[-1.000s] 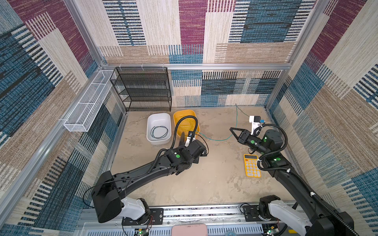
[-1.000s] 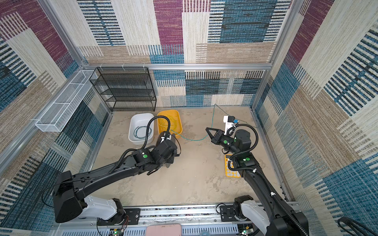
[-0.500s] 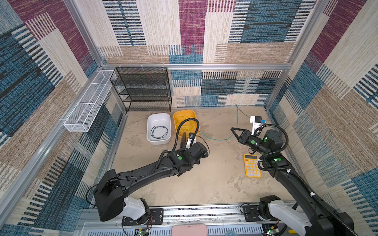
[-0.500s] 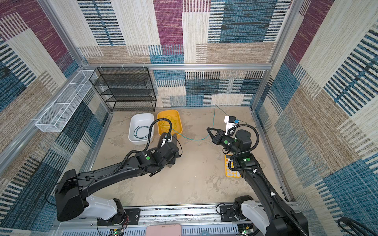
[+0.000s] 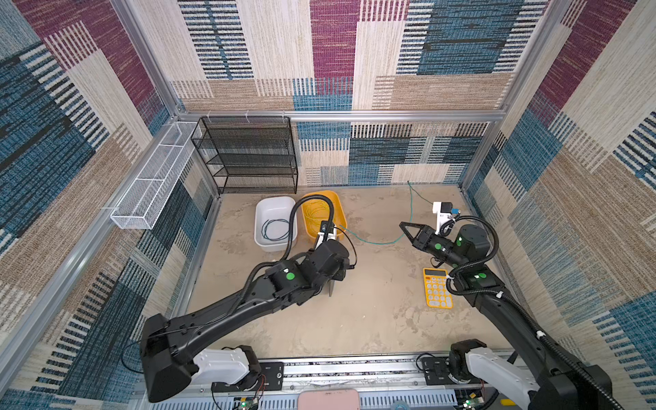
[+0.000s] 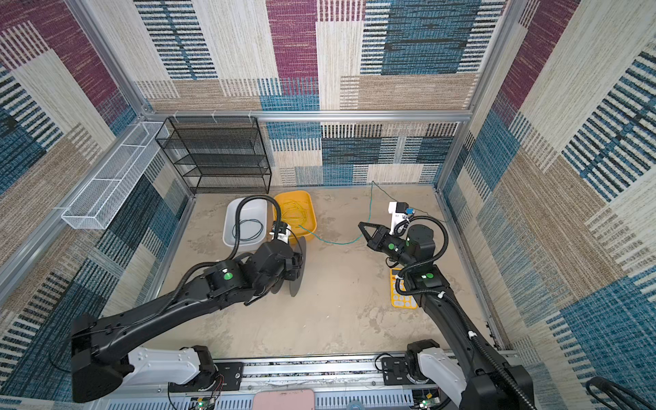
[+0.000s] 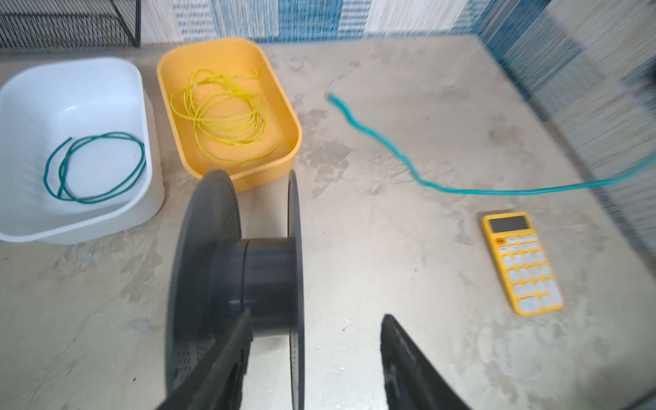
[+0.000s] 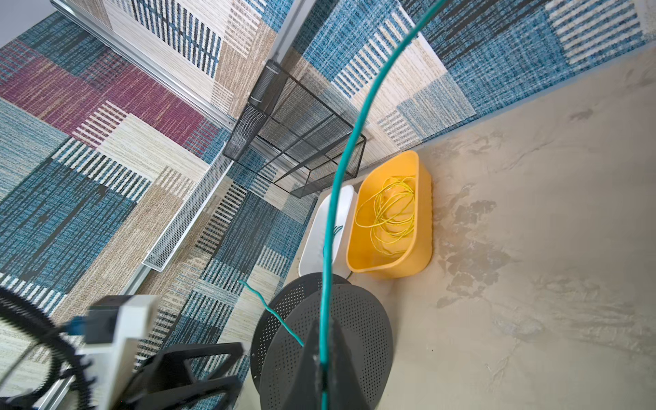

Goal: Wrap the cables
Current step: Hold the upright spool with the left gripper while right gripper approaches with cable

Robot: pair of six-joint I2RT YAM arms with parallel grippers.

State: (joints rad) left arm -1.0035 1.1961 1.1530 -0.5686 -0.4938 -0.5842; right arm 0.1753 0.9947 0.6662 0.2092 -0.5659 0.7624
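black spool just freed, standing on edge; left gripper now half open, empty; right gripper clamped on teal cable; winding next.

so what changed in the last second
The left tool opened, letting go of the black spool, which stands on the table, and its arm rose slightly. The right tool stayed shut on the long teal cable; the white bin, yellow bin and calculator stayed put.
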